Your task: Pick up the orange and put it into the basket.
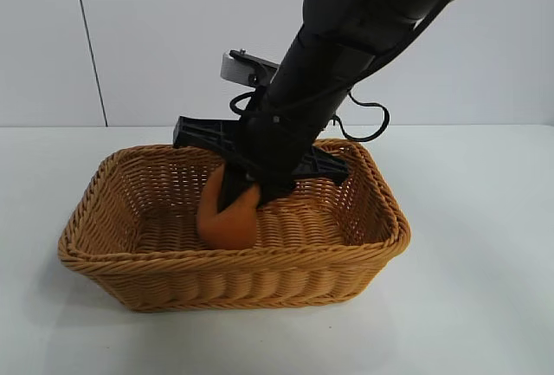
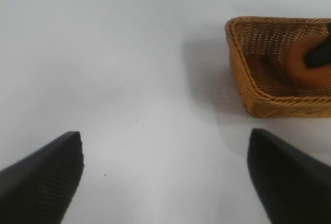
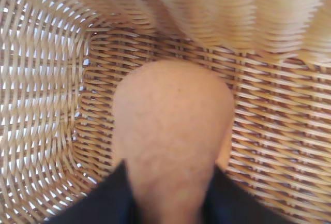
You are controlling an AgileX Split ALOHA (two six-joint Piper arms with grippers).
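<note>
- Orange (image 1: 228,217) sat clamped between the fingers of the right gripper (image 1: 245,195), directly below it and inside the basket (image 1: 234,284), low over the woven floor; whether it touched the floor could not be told.
- Right gripper was clenched on the fruit's upper part, the arm slanting down into the basket from above and behind.
- In the right wrist view the orange (image 3: 173,131) filled the space just ahead of the gripper, with the basket's wall (image 3: 41,105) and floor close around it.
- Its long axis appeared to run in line with the gripper's reach; the knob and stem were hidden, so which way they pointed could not be told.
- Left gripper (image 2: 165,180) hovered released over the bare surface (image 2: 129,69), well apart from the basket (image 2: 258,102), so the right arm was plainly the nearer.
- Judged from this, what remained was to let go and lift clear.
</note>
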